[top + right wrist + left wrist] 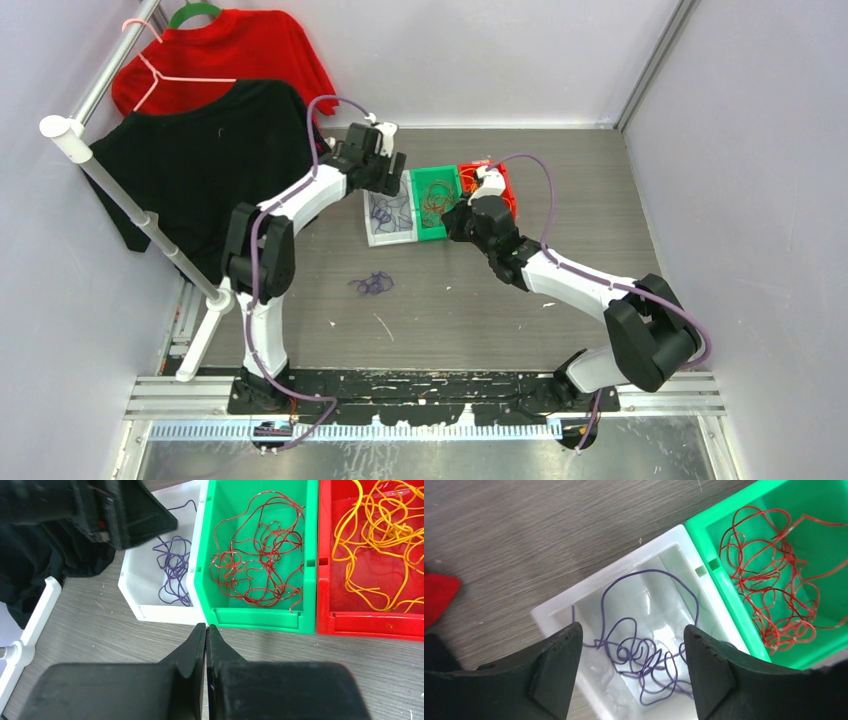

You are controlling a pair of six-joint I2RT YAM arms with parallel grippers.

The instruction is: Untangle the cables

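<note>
Three bins stand side by side at the table's back. The white bin (390, 236) holds purple cables (625, 652), which also show in the right wrist view (172, 565). The green bin (257, 617) holds red-brown cables (260, 555). The red bin (375, 622) holds orange cables (380, 535). A small loose bundle of purple cable (372, 285) lies on the table in front of the bins. My left gripper (631, 630) is open and empty just above the white bin. My right gripper (206, 626) is shut and empty, above the table just in front of the green bin.
A clothes rack with a white pole (130, 200) stands at the left, carrying a black shirt (190, 170) and a red shirt (230, 50). Grey walls enclose the table on three sides. The left arm's gripper (125, 515) overhangs the white bin's back.
</note>
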